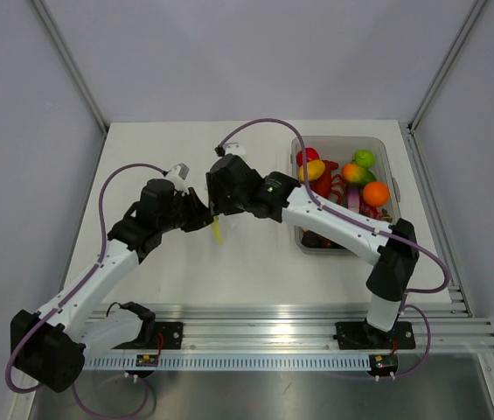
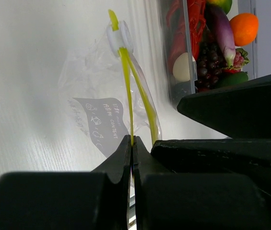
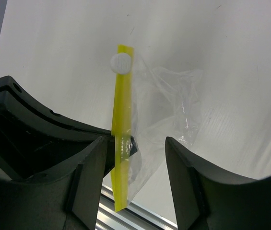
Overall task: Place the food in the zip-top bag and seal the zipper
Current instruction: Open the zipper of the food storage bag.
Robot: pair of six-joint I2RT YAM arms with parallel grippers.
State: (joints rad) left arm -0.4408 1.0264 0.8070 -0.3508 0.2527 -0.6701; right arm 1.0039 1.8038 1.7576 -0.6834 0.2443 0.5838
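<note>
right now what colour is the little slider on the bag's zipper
White slider, riding a yellow zipper; the right wrist view shows it best.

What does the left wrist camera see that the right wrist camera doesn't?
Only the left wrist view shows the bin with food in it, like the orange and grapes, and the printed writing on the bag. Both wrist views show the metal rail at the table's near edge. Both show the clear bag, its yellow zipper, the white slider and the white table.
</note>
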